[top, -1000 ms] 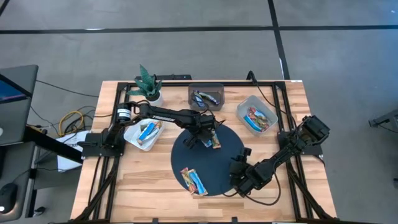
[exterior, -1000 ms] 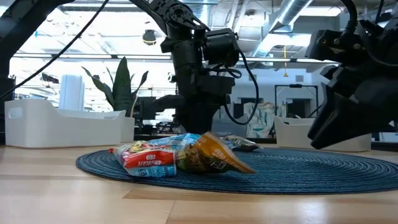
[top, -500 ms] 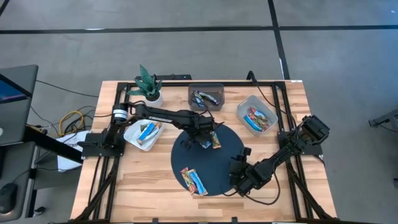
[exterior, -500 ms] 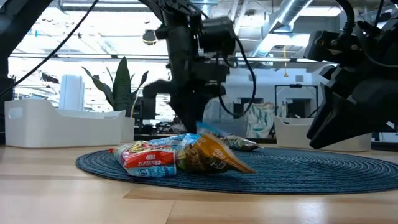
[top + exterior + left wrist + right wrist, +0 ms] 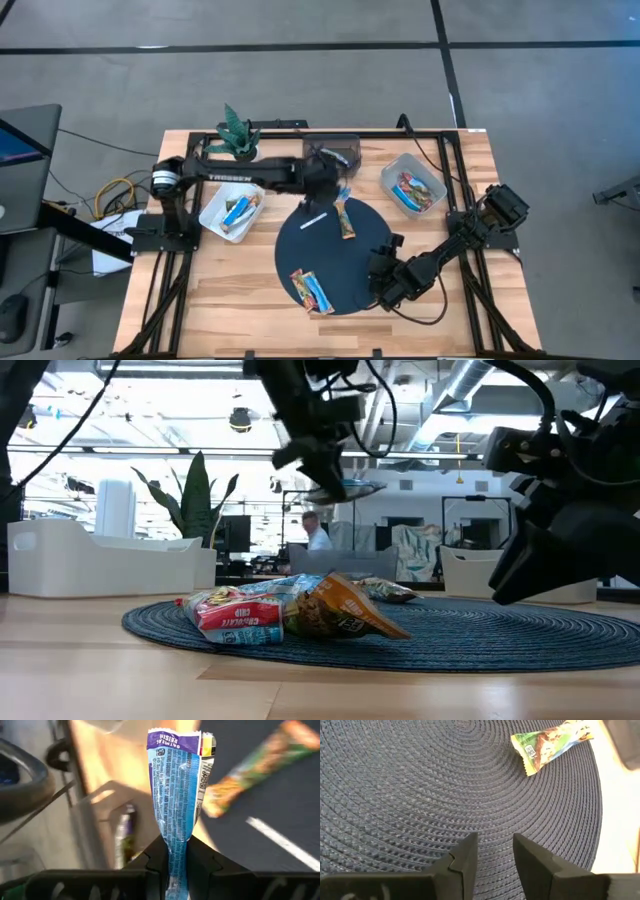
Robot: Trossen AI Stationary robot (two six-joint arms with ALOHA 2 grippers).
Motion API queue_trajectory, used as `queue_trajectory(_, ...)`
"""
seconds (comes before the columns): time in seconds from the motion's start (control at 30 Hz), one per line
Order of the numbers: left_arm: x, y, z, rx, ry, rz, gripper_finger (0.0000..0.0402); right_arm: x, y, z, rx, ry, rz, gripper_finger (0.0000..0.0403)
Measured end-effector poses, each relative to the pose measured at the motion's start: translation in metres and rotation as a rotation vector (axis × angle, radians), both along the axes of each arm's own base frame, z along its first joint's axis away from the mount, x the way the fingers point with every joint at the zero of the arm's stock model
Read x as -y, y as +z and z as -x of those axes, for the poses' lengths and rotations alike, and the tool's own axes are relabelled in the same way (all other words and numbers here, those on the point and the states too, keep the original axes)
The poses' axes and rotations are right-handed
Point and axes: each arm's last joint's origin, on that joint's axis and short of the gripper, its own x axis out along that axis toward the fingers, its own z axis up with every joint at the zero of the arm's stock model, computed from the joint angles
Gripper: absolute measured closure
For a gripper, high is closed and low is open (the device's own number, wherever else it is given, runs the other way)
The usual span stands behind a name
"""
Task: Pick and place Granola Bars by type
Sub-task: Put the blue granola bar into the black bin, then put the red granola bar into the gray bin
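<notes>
From above, the left claw (image 5: 335, 185) sits at the far rim of the round dark woven mat (image 5: 360, 255), just in front of the dark grey bin (image 5: 350, 142); the arm covers much of that bin, so its contents cannot be counted, and what the claw holds is hard to make out here. Three loose bars lie on the mat: one orange-green wrapped bar (image 5: 346, 218) with its long axis running far-to-near, and a pair at the near rim, a red-orange wrapped bar (image 5: 300, 281) touching a blue wrapped bar (image 5: 320, 295), both slanting. A thin white stick (image 5: 314, 221) lies beside the orange-green bar. The white bin on the left (image 5: 215, 222) holds blue bars, the clear bin on the right (image 5: 428, 173) multicoloured ones; neither lot can be counted. The right claw (image 5: 381, 283) hovers just above the mat, inside its near right edge. At table height, the pair of bars partly hides what lies behind, and the left claw hangs well above the mat. The left wrist view shows the claw clenched on a blue-and-purple wrapped bar (image 5: 175, 805), long axis pointing straight away from the fingers, its gripped end hidden between them. The right wrist view shows that claw released, fingers (image 5: 465, 857) apart over bare mat.
</notes>
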Motion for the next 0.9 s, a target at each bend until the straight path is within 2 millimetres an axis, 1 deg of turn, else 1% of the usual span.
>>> queue_trajectory(0.13,-0.037,-0.002,-0.007,0.096,0.069,-0.039,0.0363,0.001,0.000,-0.001,0.000,-0.003,0.000,0.0286)
queue_trajectory(0.2,-0.055,-0.005,-0.007,0.116,0.097,-0.035,0.0363,0.001,0.000,-0.001,0.001,-0.003,-0.002,0.0286)
queue_trajectory(0.27,-0.073,-0.005,-0.010,0.196,0.118,-0.029,0.0363,0.001,0.000,-0.001,0.001,-0.002,-0.001,0.0286)
queue_trajectory(0.4,-0.107,-0.009,-0.006,0.274,0.212,-0.003,0.0363,0.000,0.000,-0.002,0.001,0.013,0.000,0.0286)
queue_trajectory(0.5,-0.128,-0.017,0.001,0.270,0.297,0.028,0.0363,0.000,0.000,-0.002,0.000,0.014,0.000,0.0286)
queue_trajectory(0.57,-0.136,-0.020,0.006,0.263,0.325,0.065,0.0361,0.000,0.000,-0.002,0.000,0.015,-0.001,0.0286)
queue_trajectory(0.67,-0.139,-0.020,0.007,0.282,0.331,0.107,0.0343,0.000,0.000,-0.002,-0.001,0.018,0.000,0.0286)
queue_trajectory(0.9,-0.136,-0.019,0.006,0.289,0.322,0.116,0.0255,0.002,0.000,-0.003,0.000,0.011,-0.001,0.0286)
